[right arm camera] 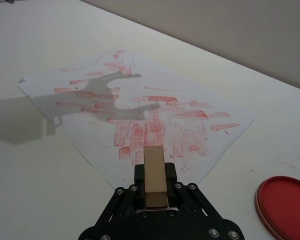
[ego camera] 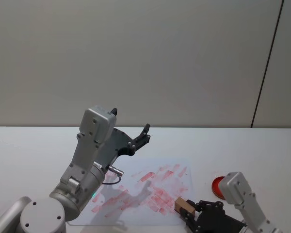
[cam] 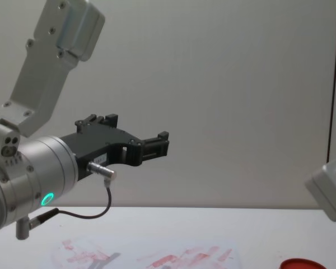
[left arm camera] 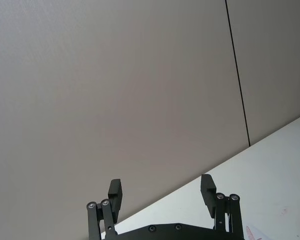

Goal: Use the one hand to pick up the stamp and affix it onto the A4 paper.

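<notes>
One stamp [right arm camera: 154, 162] in right pincer [right arm camera: 155, 174] at illegibly-inked A4 paper [right arm camera: 80, 82]; left pincer [left arm camera: 160, 189] agape.

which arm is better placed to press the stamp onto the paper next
Right. The right gripper is shut on the stamp at the paper's near edge, beside the red ink pad. The left gripper is open, empty and raised, pointing at the wall.

White worktop [ego camera: 242, 150] with open surface on all sides of the ink-marked A4 paper [ego camera: 155, 187]. The left gripper [left arm camera: 160, 182] hangs raised above the sheet's left side, fingers spread, with air beneath it. The right gripper [right arm camera: 155, 174], clamped on the stamp [right arm camera: 154, 160], sits low at the paper's near right corner. A round red ink pad [right arm camera: 285, 205] lies near it on the right, off the sheet. The paper's middle and far edge lie unobstructed.
</notes>
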Robot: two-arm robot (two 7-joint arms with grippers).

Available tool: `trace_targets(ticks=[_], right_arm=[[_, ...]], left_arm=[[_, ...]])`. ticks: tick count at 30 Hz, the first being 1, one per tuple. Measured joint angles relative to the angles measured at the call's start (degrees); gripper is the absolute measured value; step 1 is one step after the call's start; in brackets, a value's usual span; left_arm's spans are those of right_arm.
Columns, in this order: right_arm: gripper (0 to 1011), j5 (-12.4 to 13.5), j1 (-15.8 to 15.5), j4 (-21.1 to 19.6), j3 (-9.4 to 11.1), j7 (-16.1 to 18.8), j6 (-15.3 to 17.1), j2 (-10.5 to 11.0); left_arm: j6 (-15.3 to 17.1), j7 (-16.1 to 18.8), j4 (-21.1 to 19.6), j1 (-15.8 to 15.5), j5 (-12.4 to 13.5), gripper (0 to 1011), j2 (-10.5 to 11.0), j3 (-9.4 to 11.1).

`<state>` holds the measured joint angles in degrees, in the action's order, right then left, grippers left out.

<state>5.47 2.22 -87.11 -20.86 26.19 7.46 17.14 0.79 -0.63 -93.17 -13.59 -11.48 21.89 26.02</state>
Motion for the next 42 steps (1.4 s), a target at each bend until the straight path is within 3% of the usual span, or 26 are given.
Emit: trace_targets(ticks=[9,25,42], right_arm=[[216,1.4,-0.2,-0.8,0.1,-0.4,0.2,0.2],[216,7.4,0.6,-4.1,3.2,-5.1,-2.4,1.5],[216,8.4,1.5,-1.8,5.8,-8.3,-2.3,3.2]], left_arm=[[0.0,0.0,0.0,0.0,0.0,1002,0.0,0.0],[0.0,0.0,0.0,0.0,0.0,1002,0.0,0.0],[0.0,0.0,0.0,0.0,0.0,1003,0.0,0.0]])
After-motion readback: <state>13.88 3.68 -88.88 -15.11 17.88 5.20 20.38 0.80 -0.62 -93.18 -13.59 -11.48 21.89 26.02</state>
